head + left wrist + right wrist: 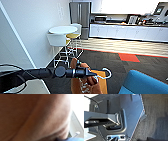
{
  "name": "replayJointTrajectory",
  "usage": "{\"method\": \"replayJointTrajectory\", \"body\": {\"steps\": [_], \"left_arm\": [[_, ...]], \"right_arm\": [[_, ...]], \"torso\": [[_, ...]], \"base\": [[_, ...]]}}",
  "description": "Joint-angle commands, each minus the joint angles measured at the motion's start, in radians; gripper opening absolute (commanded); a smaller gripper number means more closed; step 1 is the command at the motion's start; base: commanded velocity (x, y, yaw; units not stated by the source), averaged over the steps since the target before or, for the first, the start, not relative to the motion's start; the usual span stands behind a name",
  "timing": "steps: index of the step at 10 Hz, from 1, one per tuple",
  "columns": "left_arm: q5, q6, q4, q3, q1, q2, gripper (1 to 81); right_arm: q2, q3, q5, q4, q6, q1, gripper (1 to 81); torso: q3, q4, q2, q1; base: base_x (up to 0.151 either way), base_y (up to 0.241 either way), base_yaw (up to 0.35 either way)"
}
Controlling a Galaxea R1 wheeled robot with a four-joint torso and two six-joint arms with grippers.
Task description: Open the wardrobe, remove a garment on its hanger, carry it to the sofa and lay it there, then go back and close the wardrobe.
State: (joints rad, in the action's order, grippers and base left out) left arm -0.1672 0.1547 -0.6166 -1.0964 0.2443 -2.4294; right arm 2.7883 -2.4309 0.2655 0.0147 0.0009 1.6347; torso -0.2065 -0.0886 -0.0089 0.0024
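Evidently the carrying leg of the task is under way: in the head view the left arm reaches in from nine o'clock, and the left gripper (pixel 93 73) at its end is closed on the hanger (pixel 107 74), whose white curved hook sticks out toward three o'clock just past the fingertips. The garment (pixel 86 86) hangs below the gripper as a bunch of burnt-orange cloth with bits of white lettering, running down to six o'clock. Up close in the left wrist view, the same orange cloth (pixel 32 116) lies right against the lens. At about four o'clock in the head view a rounded corner of the sofa (pixel 142 83) comes in, bright blue, near the garment but not touching it. Judging from that, the sweatshirt is out and most of the way to its resting place; laying it down and the return to shut the doors are left. As for the right gripper, I cannot tell how its jaws stand; the right wrist view gives the robot's own dark parts over grey carpet (pixel 156 112). At about eleven o'clock in the head view stand a round white table (pixel 62 30) with white chairs (pixel 57 40) and, further back to the upper right, a kitchen counter (pixel 127 31).
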Motion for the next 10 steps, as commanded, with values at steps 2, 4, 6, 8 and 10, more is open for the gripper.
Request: {"method": "replayJointTrajectory", "body": {"steps": [2, 4, 6, 8, 10], "left_arm": [[-0.002, -0.033, 0.014, 0.041, -0.174, -0.013, 1.0], [-0.002, -0.033, 0.012, 0.041, -0.174, -0.013, 1.0], [-0.002, -0.033, 0.014, 0.041, -0.171, -0.014, 1.0], [-0.002, -0.033, 0.012, 0.041, -0.171, -0.013, 1.0], [-0.003, -0.033, 0.012, 0.041, -0.171, -0.013, 1.0]], "right_arm": [[-0.011, 0.007, -0.055, -0.005, 0.002, -0.003, 81.1], [-0.010, 0.007, -0.054, -0.004, 0.002, -0.003, 81.1], [-0.007, 0.003, -0.054, -0.004, 0.002, -0.003, 81.1], [-0.004, 0.006, -0.055, -0.001, 0.002, -0.005, 81.1], [0.000, 0.000, -0.055, -0.001, 0.002, -0.005, 81.1]], "torso": [[0.000, 0.000, 0.000, 0.000], [0.000, 0.000, 0.000, 0.000], [0.000, 0.000, 0.000, 0.000], [0.000, 0.000, 0.000, 0.000], [0.000, 0.000, 0.000, 0.000]], "base": [[0.000, 0.000, -0.339], [0.000, 0.000, -0.339], [0.000, 0.000, -0.341], [0.000, 0.000, -0.339], [0.000, 0.000, -0.313]]}}
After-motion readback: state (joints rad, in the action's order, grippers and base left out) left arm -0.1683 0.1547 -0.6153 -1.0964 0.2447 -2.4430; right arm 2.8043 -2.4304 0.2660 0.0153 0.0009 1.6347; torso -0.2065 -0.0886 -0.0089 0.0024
